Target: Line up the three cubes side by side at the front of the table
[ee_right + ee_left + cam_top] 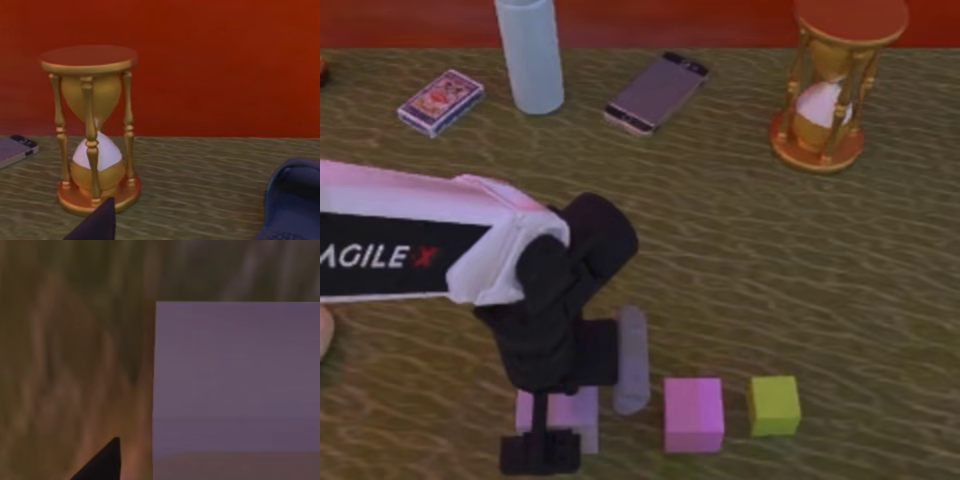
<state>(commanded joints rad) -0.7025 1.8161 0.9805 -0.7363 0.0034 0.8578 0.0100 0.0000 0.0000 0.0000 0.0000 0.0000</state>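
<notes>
Our left gripper (542, 445) sits at the table's front edge, about 7 o'clock from centre, right over the lavender cube (582, 412); we cannot tell whether the fingers are clamped on it or let go, since the wrist body hides them from above and the left wrist view shows only one dark fingertip (102, 462) beside the cube's flat face (235, 380). The magenta cube (694, 413) is just at 3 o'clock of the lavender one, a small gap between them, then the yellow-green cube (775, 404) further at 3 o'clock, also apart. All three rest on the table (800, 300) in a row along the front. We judge them rigid, light and matte, so not slippery: grip across two opposite flat sides, centred. The right arm is parked, its wrist view facing the hourglass (92, 130).
</notes>
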